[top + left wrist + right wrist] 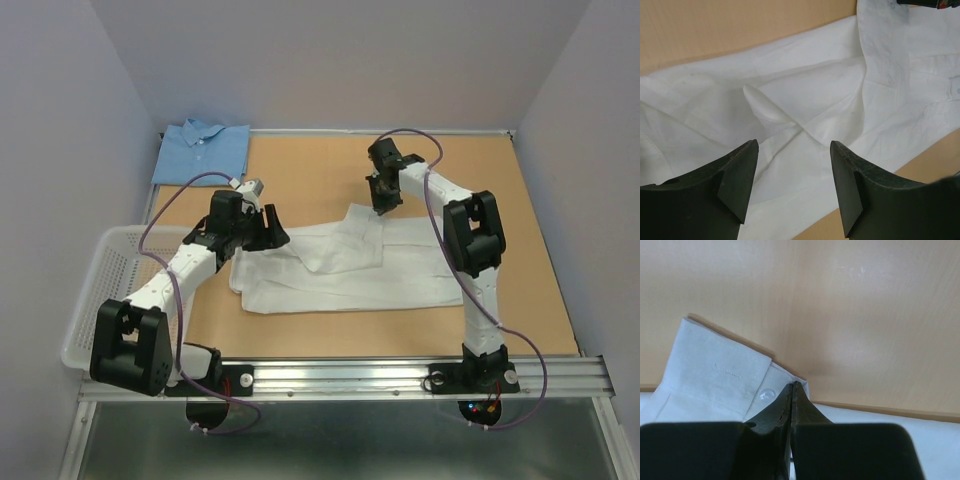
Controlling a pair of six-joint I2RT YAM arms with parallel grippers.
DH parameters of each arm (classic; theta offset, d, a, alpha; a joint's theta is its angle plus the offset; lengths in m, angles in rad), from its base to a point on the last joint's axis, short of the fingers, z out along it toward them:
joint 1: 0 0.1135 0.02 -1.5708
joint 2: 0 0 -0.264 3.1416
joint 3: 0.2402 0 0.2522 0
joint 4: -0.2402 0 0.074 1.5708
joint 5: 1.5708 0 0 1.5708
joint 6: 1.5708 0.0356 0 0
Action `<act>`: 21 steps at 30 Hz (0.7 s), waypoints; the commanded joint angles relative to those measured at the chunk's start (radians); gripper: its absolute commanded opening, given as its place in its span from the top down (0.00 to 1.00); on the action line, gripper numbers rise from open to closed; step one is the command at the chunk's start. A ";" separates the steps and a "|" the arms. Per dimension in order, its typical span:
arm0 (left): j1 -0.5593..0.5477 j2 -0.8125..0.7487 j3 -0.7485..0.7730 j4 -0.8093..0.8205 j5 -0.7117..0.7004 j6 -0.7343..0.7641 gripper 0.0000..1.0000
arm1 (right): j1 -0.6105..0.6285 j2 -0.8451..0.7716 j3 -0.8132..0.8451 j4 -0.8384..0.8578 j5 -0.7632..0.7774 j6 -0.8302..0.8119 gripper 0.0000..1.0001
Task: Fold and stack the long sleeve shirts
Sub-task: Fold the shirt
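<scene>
The white shirt (pixel 340 272) lies spread and partly folded across the middle of the table. My left gripper (pixel 268 232) is open just above its left end; in the left wrist view the open gripper (pixel 794 150) hangs over rumpled white cloth (pixel 815 100), holding nothing. My right gripper (pixel 381 205) is shut on the white shirt's sleeve end at the back; in the right wrist view the closed gripper (pixel 794 386) pinches the cloth next to the cuff (pixel 715 367) and its button (pixel 766 394). The light blue shirt (pixel 203 152) lies folded at the back left corner.
A white mesh basket (pixel 95 290) stands off the table's left edge beside my left arm. Walls close in the table at the back and both sides. Bare tabletop (pixel 310 170) shows behind the white shirt and to its right.
</scene>
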 commanded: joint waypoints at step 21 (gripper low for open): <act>0.024 -0.026 -0.044 0.043 -0.044 0.003 0.30 | -0.080 -0.553 0.000 -0.131 0.254 0.219 0.99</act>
